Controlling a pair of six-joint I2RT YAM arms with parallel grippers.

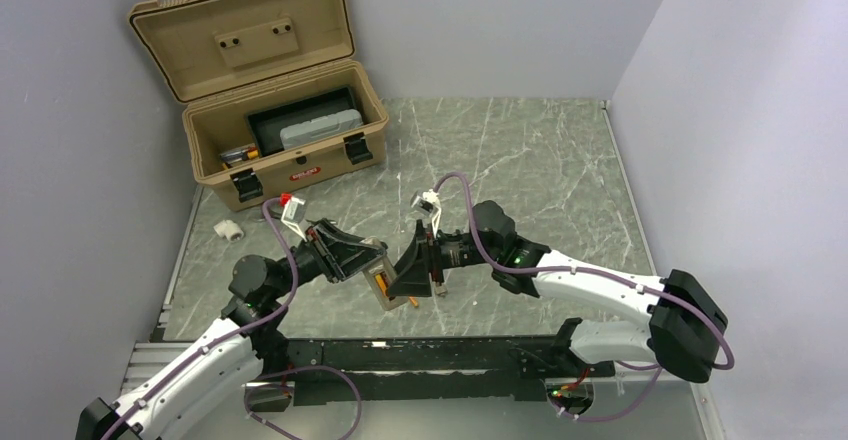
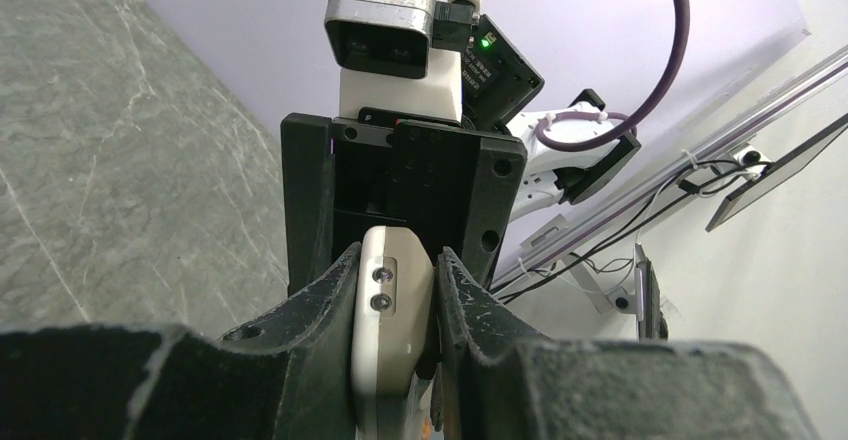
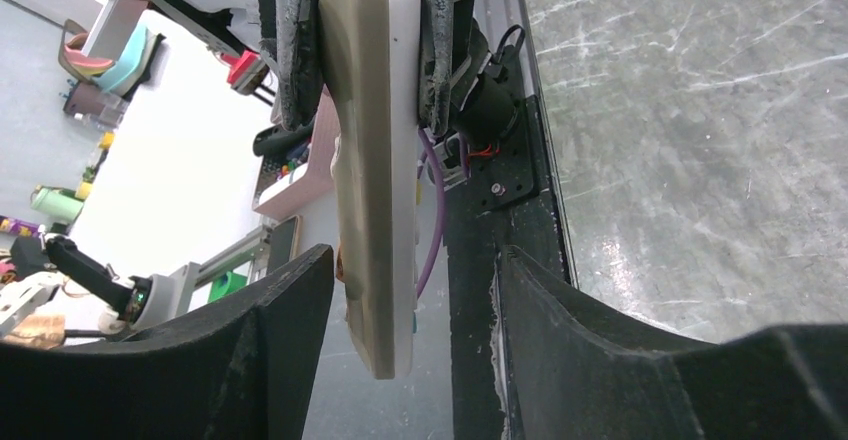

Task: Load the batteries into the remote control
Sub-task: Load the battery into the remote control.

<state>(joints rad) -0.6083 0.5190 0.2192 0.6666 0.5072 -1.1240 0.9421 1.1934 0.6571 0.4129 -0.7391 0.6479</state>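
Observation:
My left gripper (image 1: 368, 268) is shut on the remote control (image 1: 381, 286) and holds it above the table, greyish back up. An orange-copper battery (image 1: 383, 282) lies in its recess, and another battery (image 1: 413, 302) shows just below its free end. In the left wrist view the fingers (image 2: 330, 290) clamp the white remote (image 2: 390, 310) edge-on. My right gripper (image 1: 412, 272) is open, and its jaws straddle the remote's free end (image 3: 378, 190) without touching it. A bit of orange (image 3: 340, 260) shows at the remote's back.
An open tan toolbox (image 1: 300, 170) stands at the back left with a grey case (image 1: 320, 130) inside. A small white block (image 1: 229, 228) lies on the marble table left of the arms. Walls close in on the left, back and right.

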